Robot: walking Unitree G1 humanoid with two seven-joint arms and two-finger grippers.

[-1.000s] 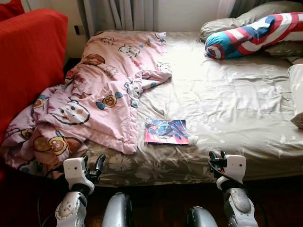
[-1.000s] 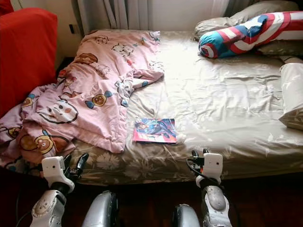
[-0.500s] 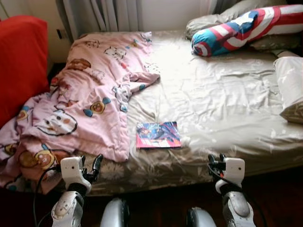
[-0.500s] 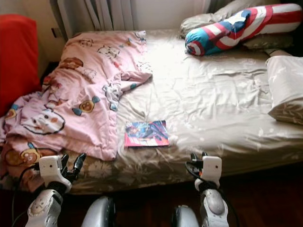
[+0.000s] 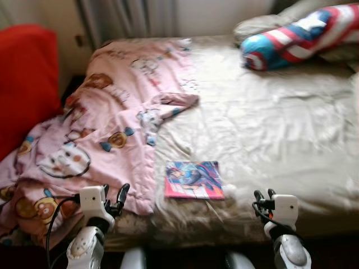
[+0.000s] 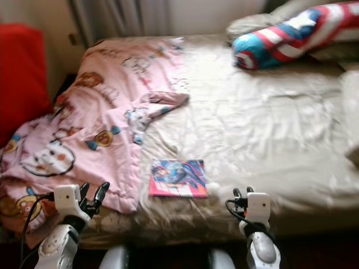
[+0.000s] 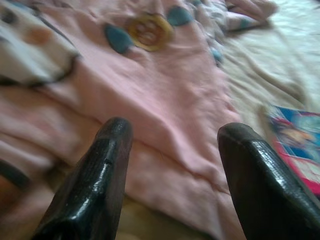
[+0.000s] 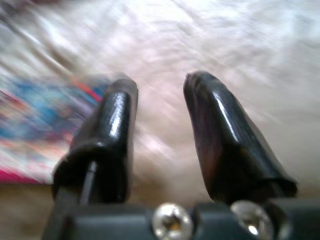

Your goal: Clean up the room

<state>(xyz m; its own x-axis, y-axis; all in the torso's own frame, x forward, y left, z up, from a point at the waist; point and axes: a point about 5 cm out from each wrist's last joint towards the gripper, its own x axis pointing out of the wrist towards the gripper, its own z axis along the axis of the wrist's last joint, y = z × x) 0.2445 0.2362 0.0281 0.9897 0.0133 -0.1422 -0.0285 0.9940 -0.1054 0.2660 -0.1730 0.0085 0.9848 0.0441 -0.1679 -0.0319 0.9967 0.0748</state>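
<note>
From my head cameras I am looking down on a bed (image 5: 280, 129) covered with a pale beige satin sheet, the picture a little blurred; a pink cartoon-print blanket (image 5: 112, 123) lies rumpled over the bed's left half and spills off the near left edge; a colourful comic book (image 5: 194, 179) lies flat on the sheet near the bed's front edge, just beside the blanket's right border and apart from both claws. At the far right of the bed a long cushion (image 5: 300, 36) striped in red, white and blue rests against a beige pillow (image 5: 263, 25); a red sofa (image 5: 25, 78) stands to the left of the bed, and grey curtains (image 5: 129, 17) hang behind its head.

My left claw (image 5: 115, 197) is raised at the bed's near edge, in front of the hanging blanket; in my left wrist view its two black fingers (image 7: 95, 185) stand well apart with nothing between them, pointing across the pink blanket with the comic book off to one side. My right claw (image 5: 263, 197) is raised at the front edge too, to the right of the comic book; in my right wrist view its fingers (image 8: 107, 140) are parted with a clear gap and hold nothing, the beige sheet ahead of them and the book's blurred cover beside one finger.
</note>
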